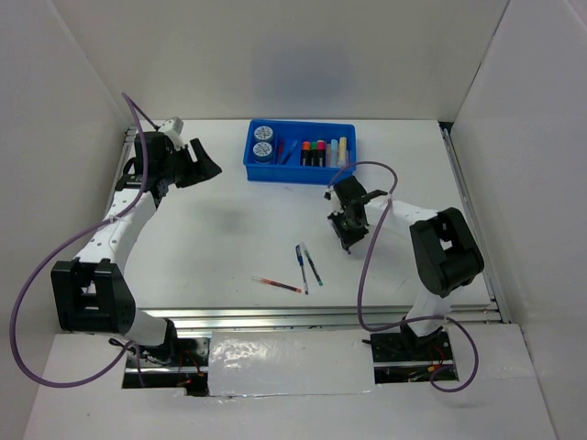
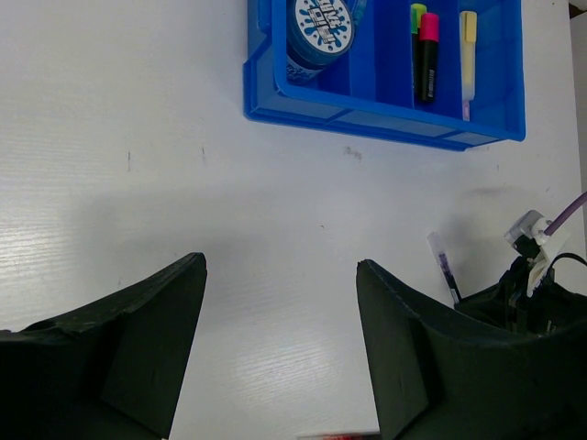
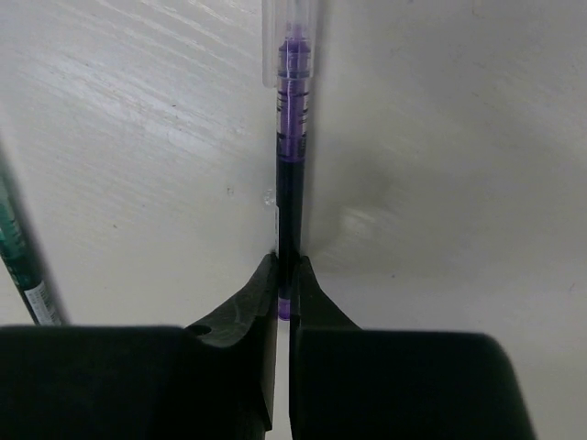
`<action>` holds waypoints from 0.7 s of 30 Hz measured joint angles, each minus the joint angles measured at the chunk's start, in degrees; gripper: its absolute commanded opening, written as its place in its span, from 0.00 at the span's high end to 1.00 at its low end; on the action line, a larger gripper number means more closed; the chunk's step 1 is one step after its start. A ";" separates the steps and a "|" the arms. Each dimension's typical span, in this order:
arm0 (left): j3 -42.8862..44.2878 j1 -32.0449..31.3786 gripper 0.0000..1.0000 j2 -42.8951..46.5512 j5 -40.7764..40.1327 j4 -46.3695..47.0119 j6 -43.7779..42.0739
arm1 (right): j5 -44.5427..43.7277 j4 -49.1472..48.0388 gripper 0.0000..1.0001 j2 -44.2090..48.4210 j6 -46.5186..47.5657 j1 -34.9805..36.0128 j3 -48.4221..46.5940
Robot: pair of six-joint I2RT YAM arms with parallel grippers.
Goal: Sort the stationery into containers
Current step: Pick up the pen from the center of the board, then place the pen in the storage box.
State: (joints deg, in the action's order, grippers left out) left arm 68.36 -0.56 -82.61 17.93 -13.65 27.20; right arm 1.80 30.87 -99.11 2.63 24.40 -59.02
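Observation:
My right gripper (image 1: 348, 231) (image 3: 285, 266) is shut on a thin purple pen (image 3: 292, 137), held low over the white table below the blue tray (image 1: 293, 174). The pen also shows in the left wrist view (image 2: 443, 270). The tray (image 2: 367, 119) holds two pale-blue discs (image 1: 263, 140) (image 2: 319, 23) and several highlighters (image 1: 316, 151) (image 2: 428, 55). A blue pen, a green pen and a red pen (image 1: 278, 285) lie on the table near the front. My left gripper (image 1: 206, 165) (image 2: 280, 266) is open and empty, at the far left beside the tray.
White walls enclose the table on three sides. A greenish pen (image 3: 18, 257) lies to the left of the held pen in the right wrist view. A purple cable (image 1: 367, 266) loops off the right arm.

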 measured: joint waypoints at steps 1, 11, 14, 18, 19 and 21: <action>0.00 0.00 0.22 0.00 0.00 0.00 0.00 | 0.39 0.02 0.98 0.04 -0.07 0.00 -0.07; -0.11 0.00 0.22 0.00 0.02 0.42 0.00 | 14.16 4.79 1.00 3.76 -0.44 0.00 -16.83; -0.15 0.00 0.22 0.00 0.15 0.46 0.09 | 16.83 3.50 1.00 3.56 -2.29 -0.11 -29.07; -0.28 0.00 0.22 -0.04 0.52 1.40 0.28 | 17.14 -0.28 1.00 -2.67 -6.97 -0.83 -49.11; -0.28 0.00 0.22 -0.04 0.52 1.44 0.31 | 17.11 -1.95 1.00 -4.94 -7.93 -1.01 -53.13; -0.37 0.00 0.22 -0.04 0.52 1.90 0.31 | 17.07 -3.13 1.00 -13.27 -10.32 -1.64 -64.26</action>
State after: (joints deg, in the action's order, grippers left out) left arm 67.99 -0.56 -82.65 18.46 -11.75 27.51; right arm 18.87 27.75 -112.38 -7.68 22.76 -123.28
